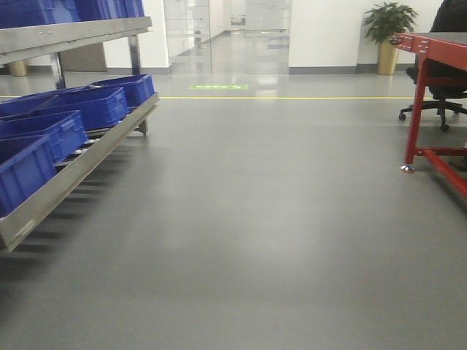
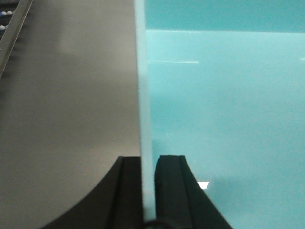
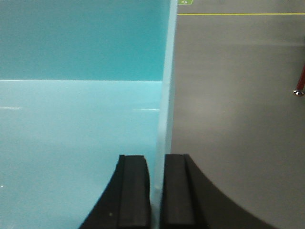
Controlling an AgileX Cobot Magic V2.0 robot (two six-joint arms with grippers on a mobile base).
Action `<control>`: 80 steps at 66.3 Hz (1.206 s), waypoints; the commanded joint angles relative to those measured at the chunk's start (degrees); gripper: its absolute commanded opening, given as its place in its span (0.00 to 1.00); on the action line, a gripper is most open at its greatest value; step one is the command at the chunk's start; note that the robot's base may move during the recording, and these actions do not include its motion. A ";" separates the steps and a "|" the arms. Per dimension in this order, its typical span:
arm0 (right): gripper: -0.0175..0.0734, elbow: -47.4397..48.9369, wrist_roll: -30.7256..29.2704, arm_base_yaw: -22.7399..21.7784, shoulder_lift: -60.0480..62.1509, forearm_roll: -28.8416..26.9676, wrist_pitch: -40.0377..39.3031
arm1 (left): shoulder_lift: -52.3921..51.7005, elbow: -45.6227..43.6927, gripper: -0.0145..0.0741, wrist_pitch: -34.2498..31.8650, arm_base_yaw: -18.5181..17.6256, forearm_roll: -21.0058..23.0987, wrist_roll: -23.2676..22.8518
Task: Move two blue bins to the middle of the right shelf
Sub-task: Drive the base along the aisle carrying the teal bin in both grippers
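I hold one blue bin between both arms; it looks pale cyan in the wrist views. My left gripper is shut on the bin's left wall, with the bin's inside to its right. In the right wrist view my right gripper is shut on the right wall, the bin's inside to its left. The held bin and both grippers are out of the front view. More blue bins sit in a row on the sloped left shelf. A red rack stands at the right edge.
Grey floor stretches ahead to a yellow line and a glass doorway. A black office chair sits behind the red rack, with a potted plant by the far wall. An upper left shelf level holds further blue bins.
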State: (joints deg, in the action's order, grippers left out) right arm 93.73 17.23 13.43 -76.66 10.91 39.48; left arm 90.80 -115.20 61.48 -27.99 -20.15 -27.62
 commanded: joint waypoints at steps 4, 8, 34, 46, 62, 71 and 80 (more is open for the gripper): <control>0.01 0.96 -0.82 -0.09 0.65 1.22 -2.67 | -0.71 -0.78 0.04 -1.32 0.30 -1.46 0.02; 0.01 0.96 -0.82 -0.09 0.65 1.22 -2.67 | -0.71 -0.78 0.04 -1.32 0.30 -1.46 0.02; 0.01 0.96 -0.82 -0.09 0.65 1.22 -2.67 | -0.71 -0.78 0.04 -1.32 0.30 -1.46 0.02; 0.01 0.96 -0.82 -0.09 0.65 1.22 -2.67 | -0.71 -0.78 0.04 -1.47 0.30 -1.47 0.02; 0.01 0.96 -0.82 -0.09 0.65 1.22 -2.67 | 0.11 -0.78 0.04 -3.37 0.30 -1.47 0.02; 0.01 0.96 -0.82 -0.09 0.65 1.22 -2.67 | 1.68 -0.78 0.04 -6.87 0.30 -1.70 0.02; 0.01 0.96 -0.82 -0.09 0.65 1.22 -2.67 | 3.27 -0.78 0.04 -9.72 0.30 -1.70 0.02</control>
State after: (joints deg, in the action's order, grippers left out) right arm 93.73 17.23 13.20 -76.66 12.45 39.48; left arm 93.79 -115.20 55.84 -27.99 -20.15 -27.62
